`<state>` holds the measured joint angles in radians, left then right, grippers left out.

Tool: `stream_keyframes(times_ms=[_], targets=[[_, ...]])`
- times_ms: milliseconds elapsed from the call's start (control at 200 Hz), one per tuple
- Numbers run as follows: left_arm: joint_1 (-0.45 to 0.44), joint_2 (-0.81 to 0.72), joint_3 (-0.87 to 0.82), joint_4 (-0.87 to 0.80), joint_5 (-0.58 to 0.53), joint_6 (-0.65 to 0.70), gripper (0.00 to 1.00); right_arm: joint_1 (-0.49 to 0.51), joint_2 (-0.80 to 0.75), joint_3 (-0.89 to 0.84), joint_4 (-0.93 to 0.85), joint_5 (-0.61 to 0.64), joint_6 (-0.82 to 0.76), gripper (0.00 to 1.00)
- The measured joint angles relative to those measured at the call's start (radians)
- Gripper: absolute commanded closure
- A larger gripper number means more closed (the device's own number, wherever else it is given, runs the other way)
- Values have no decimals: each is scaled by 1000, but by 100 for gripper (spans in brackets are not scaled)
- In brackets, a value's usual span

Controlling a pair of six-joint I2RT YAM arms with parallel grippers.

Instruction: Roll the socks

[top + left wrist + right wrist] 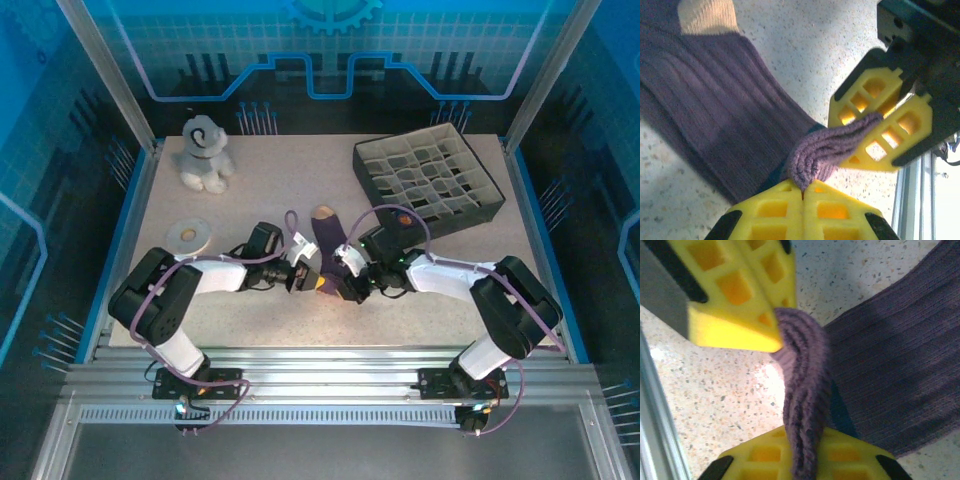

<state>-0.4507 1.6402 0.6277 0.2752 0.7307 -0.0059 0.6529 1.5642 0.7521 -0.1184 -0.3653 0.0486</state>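
Note:
The purple socks [328, 238] lie stacked lengthwise at the table's middle, with a tan toe [322, 212] at the far end. Their near end is bunched into a thick rolled fold [827, 150]. My left gripper [303, 280] is shut on one end of that fold, its yellow fingertips [785, 197] pressed together around the knit. My right gripper [341, 285] faces it from the right, closing on the other end of the same fold [802, 390]. In the left wrist view the flat purple leg [715, 105] runs off to the upper left, with a tan patch [705, 15] at the top.
A grey plush toy [205, 152] sits at the back left. A white ring-shaped roll [188, 234] lies just beyond my left arm. A dark divider box [427, 180] stands at the back right. The aluminium rail [320, 360] runs along the near edge.

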Motion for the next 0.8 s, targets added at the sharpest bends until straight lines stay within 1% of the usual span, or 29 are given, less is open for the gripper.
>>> stream_keyframes(times_ms=[60,165,190,270,355,495,605,796], targets=[[1,-19,-21,7,0,1,99,7,-1,-1,0,18,1,97],[1,-43,-35,21,0,7,91,10,-14,-7,5,37,0,100],[1,-47,-38,27,0,6,89,9,-19,-9,6,41,0,100],[1,-63,-63,69,0,10,78,10,-37,-15,8,49,0,100],[1,-91,-120,148,-5,7,69,9,-50,-22,8,52,-1,100],[0,-145,-201,245,-11,22,61,9,-51,-29,8,52,-1,100],[-5,-159,-208,276,-11,43,59,9,-51,-31,8,52,-4,100],[-23,-148,-205,308,-11,67,58,9,-51,-31,8,51,-8,100]])
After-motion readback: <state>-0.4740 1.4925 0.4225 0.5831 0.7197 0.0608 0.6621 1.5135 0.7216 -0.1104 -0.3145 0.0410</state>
